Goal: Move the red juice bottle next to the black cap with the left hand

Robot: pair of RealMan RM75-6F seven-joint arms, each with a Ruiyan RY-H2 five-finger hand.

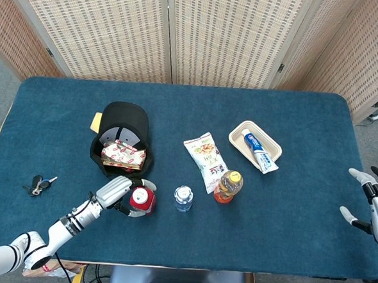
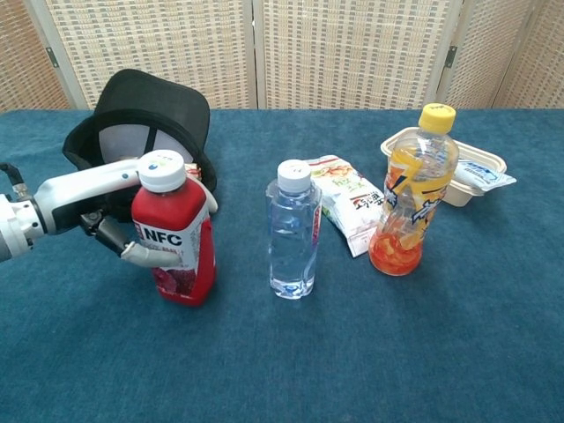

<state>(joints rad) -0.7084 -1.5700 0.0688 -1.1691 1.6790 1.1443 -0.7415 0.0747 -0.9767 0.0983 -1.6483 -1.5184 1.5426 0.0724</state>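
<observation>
The red juice bottle [image 1: 142, 200] [image 2: 178, 236], white-capped with an NFC label, stands upright just in front of the black cap [image 1: 122, 137] [image 2: 150, 116]. My left hand [image 1: 118, 192] [image 2: 113, 225] grips the bottle from the left, fingers wrapped around its body. The cap lies upturned with a snack packet [image 1: 122, 155] inside. My right hand [image 1: 372, 205] hovers at the table's right edge, fingers spread, holding nothing; the chest view does not show it.
A clear water bottle [image 1: 183, 198] [image 2: 293, 231] stands right of the juice bottle. An orange drink bottle [image 1: 228, 185] [image 2: 412, 192], a snack bag [image 1: 205, 156] and a tray [image 1: 247, 130] with a tube sit further right. Keys [image 1: 39, 184] lie at left.
</observation>
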